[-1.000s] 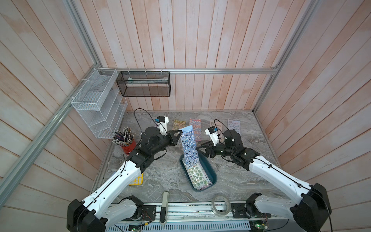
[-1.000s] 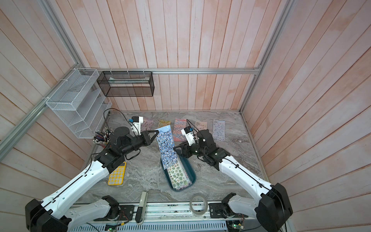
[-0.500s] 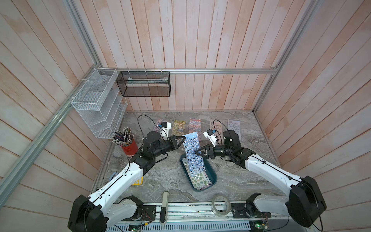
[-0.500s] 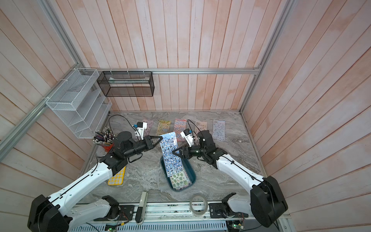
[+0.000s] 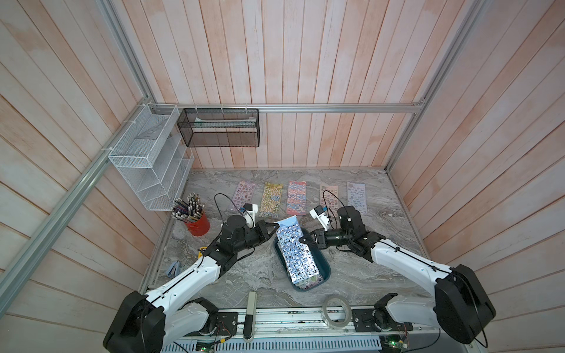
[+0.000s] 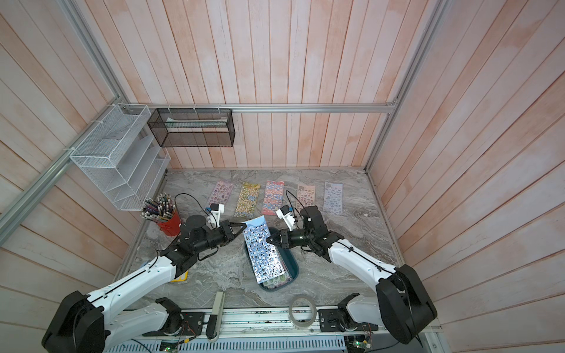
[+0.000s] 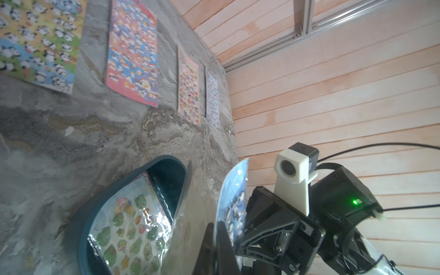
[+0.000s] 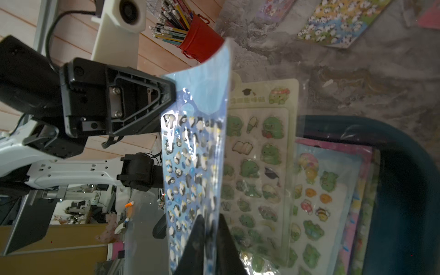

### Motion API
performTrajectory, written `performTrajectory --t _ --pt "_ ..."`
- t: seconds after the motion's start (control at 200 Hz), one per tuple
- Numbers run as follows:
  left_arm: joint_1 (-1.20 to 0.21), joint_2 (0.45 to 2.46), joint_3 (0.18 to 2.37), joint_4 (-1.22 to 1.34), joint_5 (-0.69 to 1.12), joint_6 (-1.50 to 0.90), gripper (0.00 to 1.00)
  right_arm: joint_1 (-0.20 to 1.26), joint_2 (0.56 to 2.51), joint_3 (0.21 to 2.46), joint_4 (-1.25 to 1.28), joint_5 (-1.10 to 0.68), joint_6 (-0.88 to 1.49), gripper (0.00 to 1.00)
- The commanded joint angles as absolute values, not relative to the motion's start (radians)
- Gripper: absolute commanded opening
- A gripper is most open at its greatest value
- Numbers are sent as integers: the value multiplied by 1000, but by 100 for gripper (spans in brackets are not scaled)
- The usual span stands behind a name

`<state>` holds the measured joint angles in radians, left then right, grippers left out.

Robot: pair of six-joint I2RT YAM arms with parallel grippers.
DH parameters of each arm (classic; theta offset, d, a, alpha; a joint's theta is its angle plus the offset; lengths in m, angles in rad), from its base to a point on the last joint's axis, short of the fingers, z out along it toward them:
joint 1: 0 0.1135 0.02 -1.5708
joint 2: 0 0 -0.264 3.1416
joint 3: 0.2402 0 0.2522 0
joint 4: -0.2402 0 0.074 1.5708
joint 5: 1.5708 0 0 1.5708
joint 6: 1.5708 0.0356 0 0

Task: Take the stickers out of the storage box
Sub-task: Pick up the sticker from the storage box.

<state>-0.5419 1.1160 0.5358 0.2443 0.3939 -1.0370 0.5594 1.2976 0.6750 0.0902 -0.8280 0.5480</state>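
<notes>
a: blue penguin sheet (image 5: pixel 295 247) is tilted up out of the storage box (image 5: pixel 325 266), top end raised over the far rim, bottom end down on the stack.
b: and both arms have it! left end effector (image 5: pixel 275 226) is clenched on the upper corner, right end effector (image 5: pixel 301 240) pinched on the opposite long edge, a bit lower down.
a: the right wrist view confirms it, fingers (image 8: pixel 226 242) squeezed flat on the sleeve.
b: under it, more stickers (image 8: pixel 259 166) lie in the box, a green frog sheet on top, pink and blue edges peeking out beside it.
a: out on the bench (image 5: pixel 351 275), five sheets (image 5: pixel 296 197) lie side by side near the back wall, well apart from the box.
b: red pencil cup (image 5: pixel 198 225) by the left arm, tape roll (image 5: pixel 326 310) at the near edge.
</notes>
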Motion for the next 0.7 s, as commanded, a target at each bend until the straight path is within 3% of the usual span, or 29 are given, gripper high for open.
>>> performTrajectory --t 0.0,0.185,0.35,0.42,0.545,0.695 --pt "-585 1106 507 311 308 -1072 0 557 1351 650 132 -815 602 0" --pt "-623 1120 489 298 237 -1083 0 555 1403 677 61 -757 576 0" --pt "-623 1117 492 258 207 -1077 53 553 1407 692 24 -723 560 0" --pt "-622 1121 494 245 200 -1078 70 550 1405 703 1 -705 546 0" --pt "-622 1129 519 209 198 -1057 80 523 1392 735 -46 -682 517 0" --pt "-628 1130 572 174 199 -1006 81 471 1367 791 -100 -678 481 0"
